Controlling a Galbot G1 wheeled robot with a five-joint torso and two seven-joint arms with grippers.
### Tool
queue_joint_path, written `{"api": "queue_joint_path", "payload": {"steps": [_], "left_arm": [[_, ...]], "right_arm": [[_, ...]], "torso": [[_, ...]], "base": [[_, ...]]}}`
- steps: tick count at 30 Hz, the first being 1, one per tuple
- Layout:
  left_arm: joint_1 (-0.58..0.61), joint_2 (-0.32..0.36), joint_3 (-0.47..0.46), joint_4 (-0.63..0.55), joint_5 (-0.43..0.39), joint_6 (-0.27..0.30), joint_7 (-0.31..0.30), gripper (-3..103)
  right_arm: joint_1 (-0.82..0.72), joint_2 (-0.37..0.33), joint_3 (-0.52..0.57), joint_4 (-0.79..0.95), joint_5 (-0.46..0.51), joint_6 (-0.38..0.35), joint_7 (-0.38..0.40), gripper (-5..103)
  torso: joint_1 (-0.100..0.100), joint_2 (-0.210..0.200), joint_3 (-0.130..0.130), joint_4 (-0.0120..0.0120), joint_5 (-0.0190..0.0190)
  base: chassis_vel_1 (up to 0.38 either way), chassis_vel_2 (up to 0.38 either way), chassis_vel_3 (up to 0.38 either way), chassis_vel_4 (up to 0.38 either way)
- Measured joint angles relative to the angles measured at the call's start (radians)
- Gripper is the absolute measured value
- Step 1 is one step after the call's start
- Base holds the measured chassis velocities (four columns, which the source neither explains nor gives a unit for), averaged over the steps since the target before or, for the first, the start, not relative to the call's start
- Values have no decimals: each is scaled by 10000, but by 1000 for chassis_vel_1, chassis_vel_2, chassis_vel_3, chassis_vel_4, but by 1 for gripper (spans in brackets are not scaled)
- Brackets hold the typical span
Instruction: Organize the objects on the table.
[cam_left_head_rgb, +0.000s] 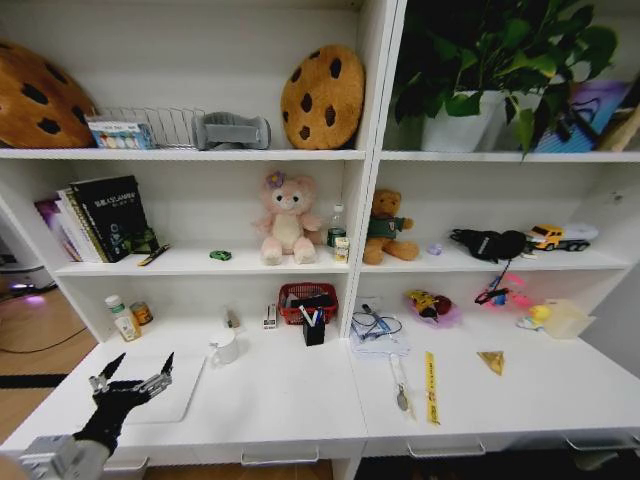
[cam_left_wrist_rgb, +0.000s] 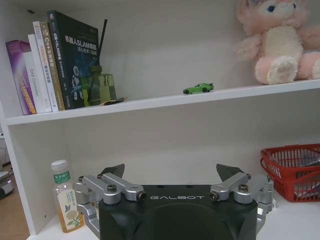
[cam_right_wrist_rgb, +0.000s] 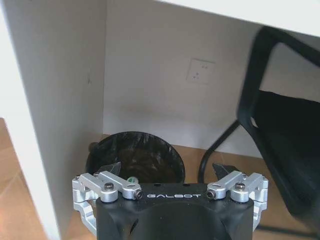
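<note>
My left gripper (cam_left_head_rgb: 135, 368) hovers open over the front left of the white table (cam_left_head_rgb: 280, 400), well above a flat white board (cam_left_head_rgb: 175, 395). In the left wrist view the same gripper (cam_left_wrist_rgb: 170, 172) holds nothing, its fingers spread wide. A white-capped bottle (cam_left_head_rgb: 122, 318) (cam_left_wrist_rgb: 65, 200) stands at the desk's back left. The tiny green toy car (cam_left_head_rgb: 220, 255) (cam_left_wrist_rgb: 198, 88) sits on the shelf above. A black pen holder (cam_left_head_rgb: 313, 326) with pens stands mid-desk. My right gripper (cam_right_wrist_rgb: 167, 170) hangs open below desk level, over a black bin (cam_right_wrist_rgb: 135, 157).
A white mug (cam_left_head_rgb: 226, 347), a red basket (cam_left_head_rgb: 308, 297) (cam_left_wrist_rgb: 295, 170), a yellow ruler (cam_left_head_rgb: 431, 385) and cables lie on the desk. Books (cam_left_head_rgb: 100, 218), a pink plush bear (cam_left_head_rgb: 287, 220) and toys fill the shelves. A black chair (cam_right_wrist_rgb: 280, 125) stands under the desk.
</note>
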Motion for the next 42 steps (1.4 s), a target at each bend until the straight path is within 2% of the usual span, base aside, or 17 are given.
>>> {"api": "queue_joint_path", "payload": {"steps": [2,3,4,6,9,13,16,18,20,23,25,26,27,28,30,34,42], "left_arm": [[0,0,0,1,0,0,0,100],[0,0,0,1,0,0,0,100],[0,0,0,1,0,0,1,100],[0,0,0,0,0,0,0,100],[0,0,-1,2,0,0,0,100],[0,0,0,1,0,0,0,100],[0,0,0,1,0,0,0,100],[0,0,-1,1,0,0,0,100],[0,0,-1,1,0,0,0,100],[0,0,0,0,0,0,0,100],[0,0,0,1,0,0,0,100],[0,0,0,1,0,0,0,100],[0,0,0,1,0,0,1,100],[1,0,-1,1,0,0,1,100],[0,0,-1,1,0,0,0,100],[0,1,-1,1,0,0,0,100],[0,1,-1,0,0,0,0,100]], "right_arm": [[-1299,12,290,1092,314,262,-161,100],[-1299,12,290,1092,314,262,-161,100],[-1982,35,493,1743,302,481,-286,100],[-2384,25,616,2230,250,567,-405,100],[-4165,-241,1076,4531,-163,947,-812,100],[-5280,-274,1530,6197,-226,1176,-899,100],[-6001,-265,1908,7753,165,1292,-1343,100],[-6679,-292,2334,9512,600,1347,-1825,100],[-6911,-296,2656,10376,823,1326,-1919,100],[-7024,-297,3102,11360,1176,1095,-1914,100],[-6743,-279,3768,12397,1974,421,-1803,100],[-6743,-279,3768,12397,1974,421,-1803,100],[-6282,-284,4211,12836,2375,-242,-1602,100],[-5200,-656,4835,13164,3071,-1680,-1177,100],[-4834,-1028,5053,13164,3457,-2221,-1024,100],[-4311,-1494,5191,12955,3915,-2723,-931,100],[-3884,-1455,4976,12679,3945,-2958,-842,100]], "torso": [[0,1,0,3,2],[0,1,0,3,2],[0,1,0,-5,1],[1,0,0,-6,3],[0,1,0,6,-9],[0,1,0,-2,4],[0,1,-1,4,0],[1,1,1,3,0],[2,0,1,1,0],[2,0,1,1,0],[2,0,2,1,-2],[2,0,2,1,-2],[2,0,1,2,1],[4,-2,3,5,3],[4,-2,3,3,3],[4,-2,3,2,1],[4,-1,2,2,2]], "base": [[0,0,0,0],[0,0,0,0],[0,0,0,0],[0,0,0,0],[0,0,0,0],[0,0,0,0],[0,0,0,0],[0,0,0,0],[0,0,0,0],[0,0,0,0],[0,0,0,0],[0,0,0,0],[0,0,0,0],[0,0,0,0],[0,0,0,0],[-12,-9,8,19],[-116,-104,85,107]]}}
